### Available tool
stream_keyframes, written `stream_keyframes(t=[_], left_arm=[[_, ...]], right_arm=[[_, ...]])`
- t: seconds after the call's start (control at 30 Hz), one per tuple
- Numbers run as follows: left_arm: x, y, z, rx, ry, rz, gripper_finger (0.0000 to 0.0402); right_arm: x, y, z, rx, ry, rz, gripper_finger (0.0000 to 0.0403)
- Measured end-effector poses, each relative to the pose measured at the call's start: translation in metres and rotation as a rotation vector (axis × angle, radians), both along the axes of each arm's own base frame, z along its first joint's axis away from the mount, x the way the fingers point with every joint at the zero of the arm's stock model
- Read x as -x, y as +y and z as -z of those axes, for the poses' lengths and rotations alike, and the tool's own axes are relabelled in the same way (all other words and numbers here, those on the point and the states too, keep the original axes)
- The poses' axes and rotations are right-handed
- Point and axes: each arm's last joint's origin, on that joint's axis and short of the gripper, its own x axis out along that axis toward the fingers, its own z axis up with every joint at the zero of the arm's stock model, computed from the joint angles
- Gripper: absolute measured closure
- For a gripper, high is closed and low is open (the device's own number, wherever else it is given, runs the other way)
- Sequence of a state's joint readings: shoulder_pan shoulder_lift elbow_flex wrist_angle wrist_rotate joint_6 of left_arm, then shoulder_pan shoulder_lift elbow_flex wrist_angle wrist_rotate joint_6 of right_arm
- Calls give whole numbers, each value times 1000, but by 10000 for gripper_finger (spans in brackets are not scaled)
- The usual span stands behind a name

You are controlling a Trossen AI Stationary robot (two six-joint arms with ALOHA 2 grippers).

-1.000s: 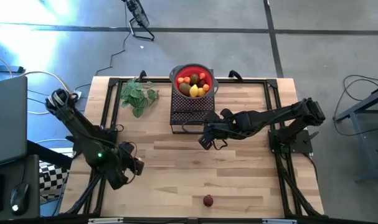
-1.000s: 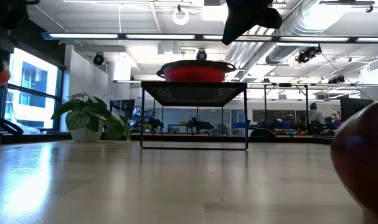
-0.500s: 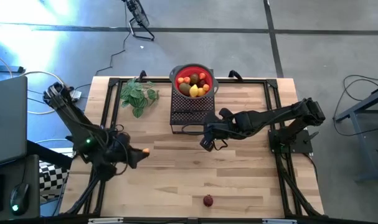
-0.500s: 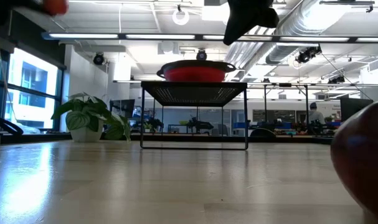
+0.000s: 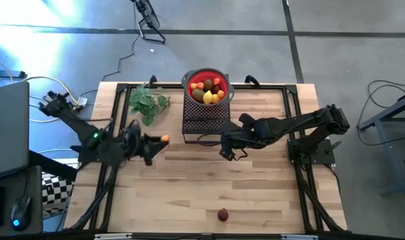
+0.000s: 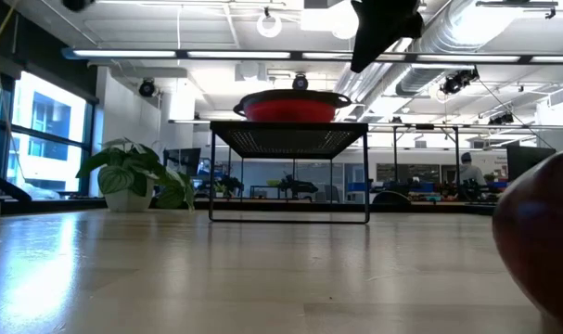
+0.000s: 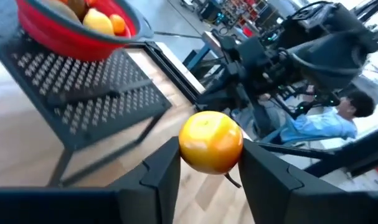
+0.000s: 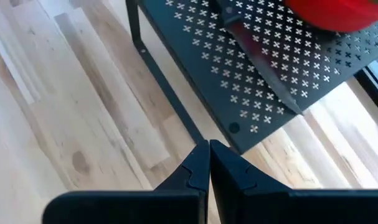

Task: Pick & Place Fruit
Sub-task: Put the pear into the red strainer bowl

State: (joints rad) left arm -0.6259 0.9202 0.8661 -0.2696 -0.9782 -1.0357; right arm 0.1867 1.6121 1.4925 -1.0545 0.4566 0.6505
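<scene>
Between the two dark fingers (image 7: 160,171) of the left tool (image 5: 157,141) sits a small orange fruit (image 5: 164,139), round and glossy, clamped from both sides and lifted above the wooden worktop (image 5: 189,187). Seen from above, that tool hangs left of centre, at about nine o'clock from the black perforated stand (image 5: 205,119). On top of the stand, at twelve o'clock on the worktop, rests a red bowl (image 5: 191,79) filled with more fruit (image 5: 209,91): yellow, orange, red and olive pieces. One dark red fruit (image 5: 223,215) lies alone near the front edge, at six o'clock, well apart from everything else. The right tool (image 5: 228,153) hovers just in front of the stand, at about five o'clock from it, its fingers (image 8: 225,168) pressed together and holding nothing. A green leafy potted plant stands at ten o'clock, beside the stand. Beyond the worktop, the left wrist view shows a person in a blue top (image 7: 319,127).
</scene>
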Motion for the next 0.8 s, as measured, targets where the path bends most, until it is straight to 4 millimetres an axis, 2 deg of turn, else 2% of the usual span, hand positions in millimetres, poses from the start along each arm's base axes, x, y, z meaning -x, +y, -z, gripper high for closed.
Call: stream_keyframes(t=[0.4,0.5,0.8], left_arm=[[-27,72,-6,-79,61,13,259],[-30,91,-9,-95,46,18,259],[-32,140,-20,-162,-37,77,259]], right_arm=[[29,-17,-30,43,-85,131,398],[38,-24,-36,42,-92,159,398],[45,-34,-43,40,-138,249,398]])
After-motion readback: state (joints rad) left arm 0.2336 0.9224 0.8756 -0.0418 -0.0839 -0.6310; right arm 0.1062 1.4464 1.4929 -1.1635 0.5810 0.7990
